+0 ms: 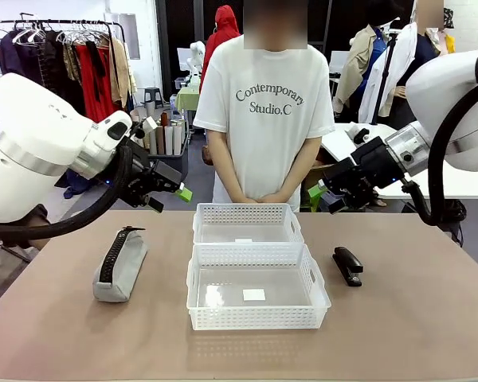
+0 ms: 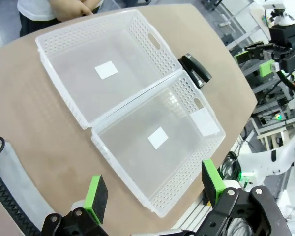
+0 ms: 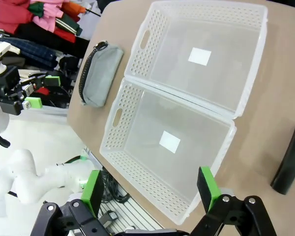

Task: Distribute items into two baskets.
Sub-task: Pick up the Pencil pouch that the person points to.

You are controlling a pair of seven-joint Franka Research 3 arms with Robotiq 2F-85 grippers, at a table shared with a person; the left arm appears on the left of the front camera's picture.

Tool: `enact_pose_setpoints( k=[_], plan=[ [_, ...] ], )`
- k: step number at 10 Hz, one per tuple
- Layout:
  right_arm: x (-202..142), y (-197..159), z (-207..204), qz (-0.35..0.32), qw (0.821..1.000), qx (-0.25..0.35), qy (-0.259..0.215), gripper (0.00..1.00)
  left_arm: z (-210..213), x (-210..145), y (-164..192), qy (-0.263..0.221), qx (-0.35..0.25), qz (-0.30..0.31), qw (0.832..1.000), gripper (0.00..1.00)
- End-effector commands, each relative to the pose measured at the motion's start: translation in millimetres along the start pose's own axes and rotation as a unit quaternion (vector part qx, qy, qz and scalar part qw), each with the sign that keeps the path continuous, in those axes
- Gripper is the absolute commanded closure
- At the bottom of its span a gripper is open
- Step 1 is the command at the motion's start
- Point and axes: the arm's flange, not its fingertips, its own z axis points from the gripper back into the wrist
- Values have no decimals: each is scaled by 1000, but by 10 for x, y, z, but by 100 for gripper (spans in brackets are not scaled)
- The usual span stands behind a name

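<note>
Nearest the camera, the larger white lattice plastic basket (image 1: 259, 318) abuts the smaller basket (image 1: 247, 213). Grey fabric zip pouch (image 1: 119, 263) lies left of both baskets, long axis near-to-far, under the left gripper (image 2: 154, 186). Black stapler (image 1: 347, 265) lies right, under the right gripper (image 3: 150, 186). Both jaws stand apart.

I've got bare table (image 1: 167, 278) between the pouch (image 1: 119, 264) and the near basket (image 1: 259, 317), and again out to the stapler (image 1: 347, 265). Near basket and far basket (image 1: 247, 213) touch wall to wall, both open on top.

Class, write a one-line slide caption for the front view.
Pouch left, stapler right of two empty baskets; left gripper and right gripper hover open.
</note>
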Motion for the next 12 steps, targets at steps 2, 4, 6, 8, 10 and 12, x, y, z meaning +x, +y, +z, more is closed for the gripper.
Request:
enact_pose_setpoints(
  k=[2,4,6,8,10,12],
  plan=[
    [0,0,0,0,1000,0,0,0,40,23,-37,-3,-6,1,1000,0],
    [133,145,31,-69,992,107,-1,0,58,98,-22,28,-70,41,996,0],
    [295,298,169,-107,978,177,-33,0,193,223,21,46,-178,102,978,0],
    [432,427,283,-128,965,221,-54,0,371,358,-47,44,-256,129,957,0],
    [618,500,446,-158,952,249,-86,0,540,557,-137,46,-279,158,946,0],
    [783,499,655,-176,941,273,-91,0,721,732,-116,37,-291,185,938,0]
  ],
)
